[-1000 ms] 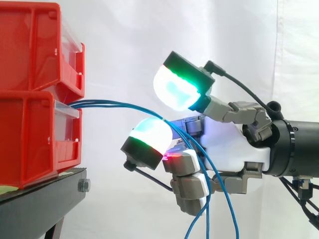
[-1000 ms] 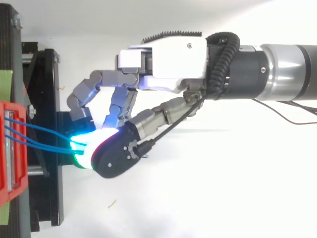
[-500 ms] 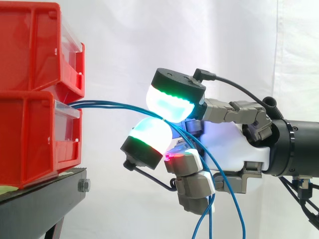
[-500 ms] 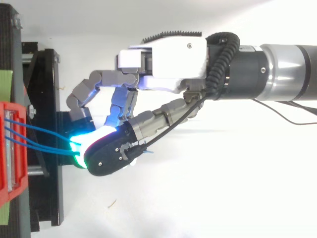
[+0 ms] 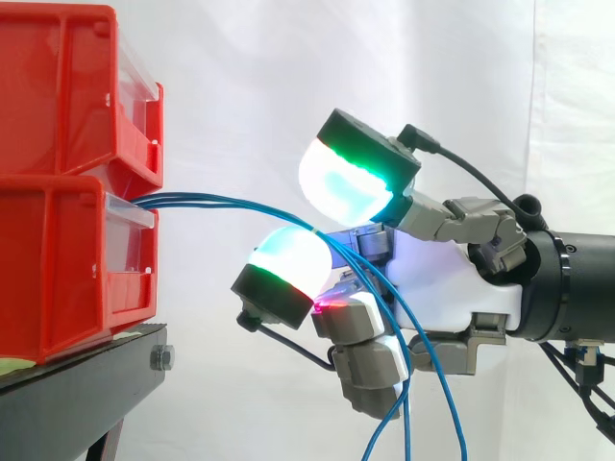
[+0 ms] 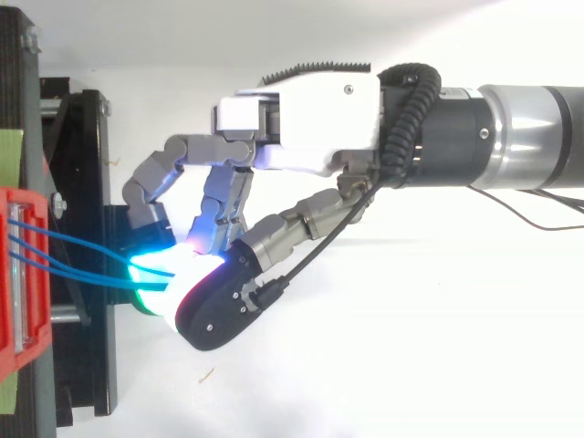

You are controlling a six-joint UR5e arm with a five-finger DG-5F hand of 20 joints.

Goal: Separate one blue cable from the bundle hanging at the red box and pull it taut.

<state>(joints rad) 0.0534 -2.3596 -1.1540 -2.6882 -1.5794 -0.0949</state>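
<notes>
Several blue cables [image 5: 231,205] are running out of the lower red bin [image 5: 58,259], arching across the top of the lower pad [image 5: 288,257] and dropping past the curled grey fingers [image 5: 360,351] beneath it. The hand [image 5: 452,283] is holding its pinch open. The upper pad [image 5: 348,181] is hovering above the strands, apart from them, so nothing is being gripped and the cables are only resting on the lower pad. They are looking light, limp and smooth-jacketed, so they are likely to slide and drag their neighbours along. The best hold is probably the topmost strand where it is crossing the lower pad, with the upper pad closing down onto that one alone.
</notes>
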